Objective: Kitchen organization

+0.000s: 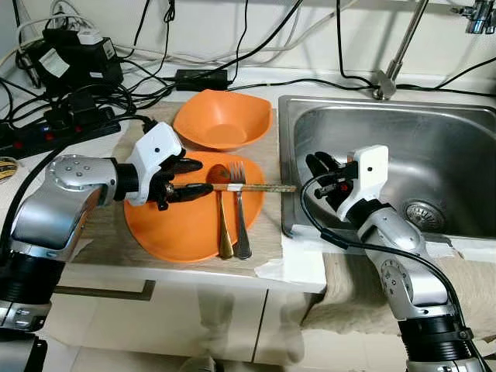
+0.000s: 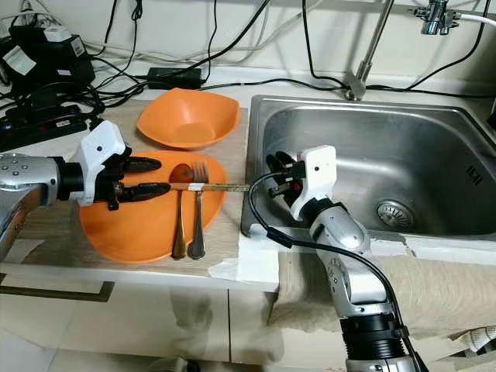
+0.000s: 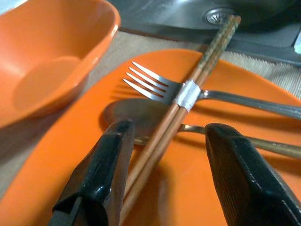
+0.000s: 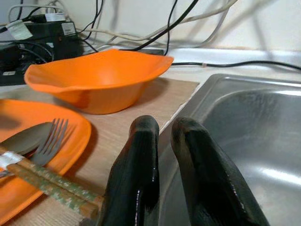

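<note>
Left pincer [image 3: 164, 174] apart astride chopsticks [image 3: 188, 94], right pincer [image 4: 169, 155] together, drain [image 1: 424, 213] head-view

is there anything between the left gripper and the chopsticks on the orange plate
Nothing visible stands in the way. The left gripper is open over the orange plate, its fingers either side of the near end of the taped chopsticks, which lie across the spoon and fork.

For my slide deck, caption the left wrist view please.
Open left gripper straddles taped chopsticks lying across a fork and spoon on an orange plate.
</note>
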`<state>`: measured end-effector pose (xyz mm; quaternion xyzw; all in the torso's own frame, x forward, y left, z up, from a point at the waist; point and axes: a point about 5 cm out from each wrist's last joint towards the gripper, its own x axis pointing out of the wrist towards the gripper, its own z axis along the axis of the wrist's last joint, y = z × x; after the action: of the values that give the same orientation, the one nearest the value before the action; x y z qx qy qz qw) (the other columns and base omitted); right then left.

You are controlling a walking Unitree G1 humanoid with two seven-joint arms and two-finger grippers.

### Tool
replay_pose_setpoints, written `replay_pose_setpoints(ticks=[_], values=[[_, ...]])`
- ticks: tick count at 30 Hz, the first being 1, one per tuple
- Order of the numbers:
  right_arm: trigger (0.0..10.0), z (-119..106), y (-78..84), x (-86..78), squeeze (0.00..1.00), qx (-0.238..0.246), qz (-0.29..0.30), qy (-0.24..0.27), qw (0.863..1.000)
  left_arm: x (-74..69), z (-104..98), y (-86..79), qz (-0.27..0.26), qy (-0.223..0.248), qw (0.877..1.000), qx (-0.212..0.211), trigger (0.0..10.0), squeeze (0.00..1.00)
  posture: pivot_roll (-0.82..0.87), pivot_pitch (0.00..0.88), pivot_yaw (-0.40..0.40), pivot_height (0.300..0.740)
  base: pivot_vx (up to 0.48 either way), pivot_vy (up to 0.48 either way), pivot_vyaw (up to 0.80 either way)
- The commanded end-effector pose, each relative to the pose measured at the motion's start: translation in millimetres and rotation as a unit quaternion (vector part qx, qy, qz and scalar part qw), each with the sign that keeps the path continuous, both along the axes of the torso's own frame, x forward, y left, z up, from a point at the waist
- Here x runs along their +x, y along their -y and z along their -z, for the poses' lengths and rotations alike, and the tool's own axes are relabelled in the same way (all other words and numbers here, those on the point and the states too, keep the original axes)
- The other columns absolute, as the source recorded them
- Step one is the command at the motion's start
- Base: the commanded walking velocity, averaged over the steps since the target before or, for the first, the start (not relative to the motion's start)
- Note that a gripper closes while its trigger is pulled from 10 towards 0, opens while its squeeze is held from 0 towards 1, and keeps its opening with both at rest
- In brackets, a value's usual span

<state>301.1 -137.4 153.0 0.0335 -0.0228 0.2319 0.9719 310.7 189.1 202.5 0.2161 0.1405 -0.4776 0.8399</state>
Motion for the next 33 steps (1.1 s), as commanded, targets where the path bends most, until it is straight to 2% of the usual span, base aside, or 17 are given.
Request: replay_pose_setpoints(ticks=[1,18,29,30,31,33], values=[[10.0,-5,-2.8,-2.7,0.0,0.003,-0.016,0.005,1.0,3.4,-4,3.9,0.015,0.005,1.0,0.008,10.0,0.0,0.06,0.0,0.033,0.74,0.0,0.0,0.0],[10.0,-4,-3.1,-9.5,0.0,0.001,-0.024,-0.004,1.0,15.8,11,6.1,0.039,-0.028,0.999,0.027,10.0,0.0,0.04,0.0,0.043,0.74,0.0,0.0,0.0],[10.0,-5,-4.3,-12.1,0.0,0.001,-0.032,-0.007,0.999,21.7,25,4.5,0.028,-0.062,0.997,0.034,10.0,0.0,0.04,0.0,0.041,0.74,0.0,0.0,0.0],[10.0,-5,-4.6,-12.2,0.0,0.001,-0.033,-0.008,0.999,22.8,26,3.7,0.02,-0.066,0.997,0.035,6.6,0.0,0.04,0.0,0.04,0.74,0.0,0.0,0.0],[10.0,-5,-4.9,-12.2,0.0,0.0,-0.035,-0.008,0.999,23.4,28,3.0,0.016,-0.07,0.997,0.037,0.0,0.0,0.04,0.0,0.039,0.74,0.0,0.0,0.0],[10.0,-5,-5.2,-12.2,0.0,0.0,-0.037,-0.008,0.999,25.1,31,0.7,0.001,-0.079,0.996,0.041,0.0,0.0,0.04,0.0,0.037,0.74,0.0,0.0,0.0]])
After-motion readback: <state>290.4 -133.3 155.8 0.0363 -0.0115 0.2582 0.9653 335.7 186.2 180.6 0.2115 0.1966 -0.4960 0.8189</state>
